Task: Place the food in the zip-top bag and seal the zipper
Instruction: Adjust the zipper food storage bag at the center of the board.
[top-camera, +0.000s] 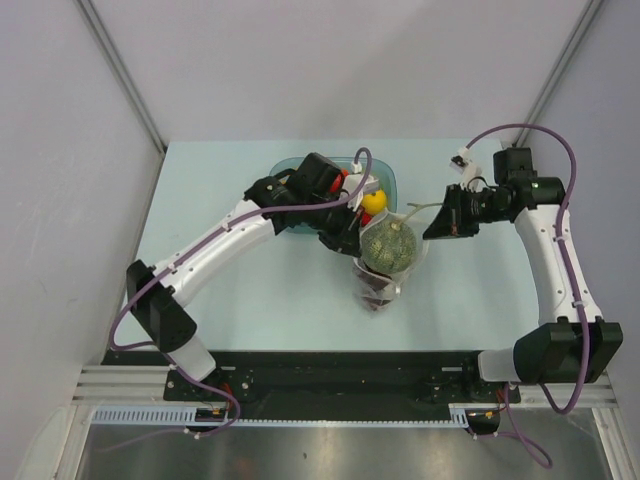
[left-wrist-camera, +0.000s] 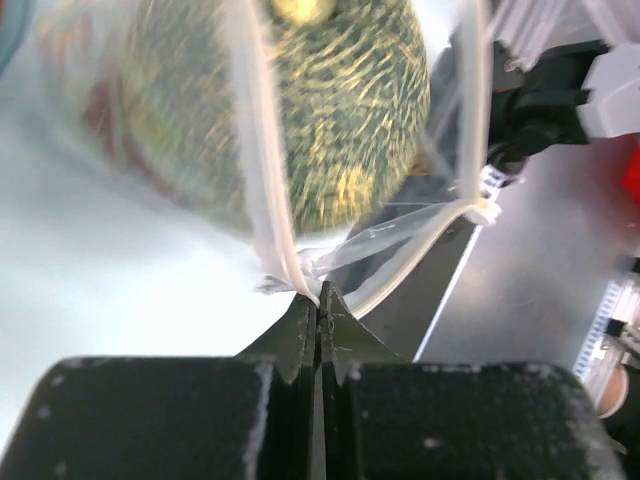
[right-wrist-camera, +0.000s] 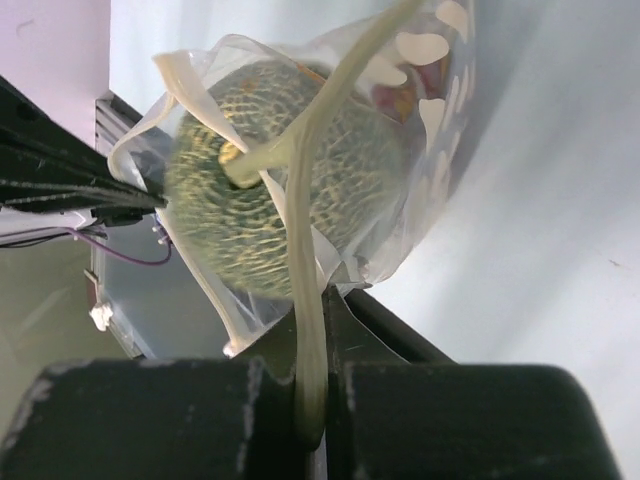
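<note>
Left jaws pinch shut on one end of the zipper (left-wrist-camera: 265, 220); right jaws clamp tight on its strip. Melon (top-camera: 388, 245) and grapes (top-camera: 376, 290) sit inside the bag (right-wrist-camera: 440, 90).

Worktop (top-camera: 250, 290): pale blue-green, flat and matte. Blue translucent bowl (top-camera: 283, 168) stands at its far middle. Dotted zip-top bag (top-camera: 388, 262), filled, sits near the centre, just beside the bowl.

left end effector (left-wrist-camera: 318, 296) pinching zipper (left-wrist-camera: 262, 180), melon (left-wrist-camera: 335, 110) bagged
</note>
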